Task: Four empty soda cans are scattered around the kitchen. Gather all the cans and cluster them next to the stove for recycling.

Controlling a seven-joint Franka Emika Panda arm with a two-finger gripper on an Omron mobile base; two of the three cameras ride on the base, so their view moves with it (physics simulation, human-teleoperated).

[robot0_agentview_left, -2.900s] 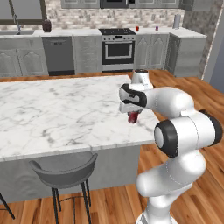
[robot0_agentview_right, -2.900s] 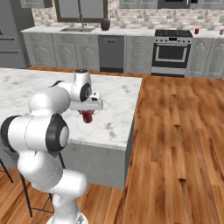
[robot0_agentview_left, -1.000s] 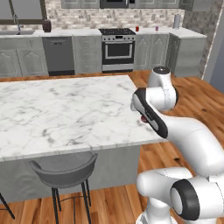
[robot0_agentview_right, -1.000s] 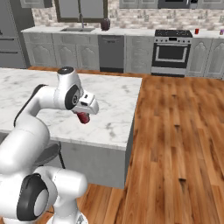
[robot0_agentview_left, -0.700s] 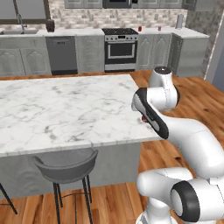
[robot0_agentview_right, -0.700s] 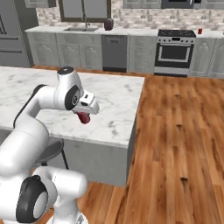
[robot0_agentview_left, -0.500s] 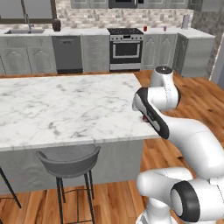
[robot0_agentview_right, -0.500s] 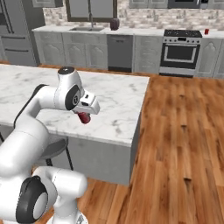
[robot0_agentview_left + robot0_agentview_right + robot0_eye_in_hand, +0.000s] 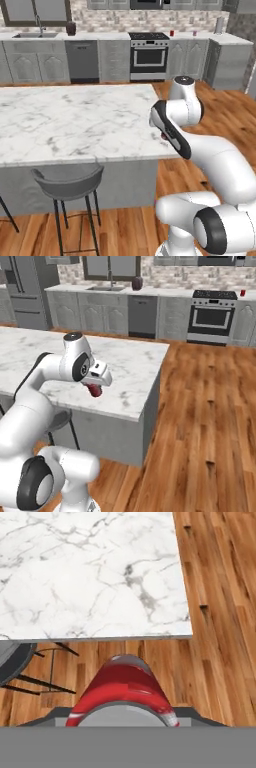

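Observation:
My gripper (image 9: 94, 389) is shut on a red soda can (image 9: 92, 391), held over the floor, short of the near edge of the marble island (image 9: 125, 363). The hand view has the same soda can (image 9: 124, 687) lying between the jaws, its silver top toward the camera, with the island's corner and wood floor beyond it. The stove (image 9: 148, 55) stands at the far wall, also seen as the stove (image 9: 214, 308) in the right base view. A small red can and a small purple can stand on the counter right of it; one of these cans (image 9: 242, 292) appears in the right base view.
A grey bar stool (image 9: 67, 182) stands under the island's near edge, close to the arm's left. Open wood floor (image 9: 210, 406) runs between the island and the far cabinets. A sink (image 9: 37, 35) and dishwasher (image 9: 82, 60) are left of the stove.
The whole scene has shifted in both base views, so the base has moved. The arm keeps its pose with the can still gripped.

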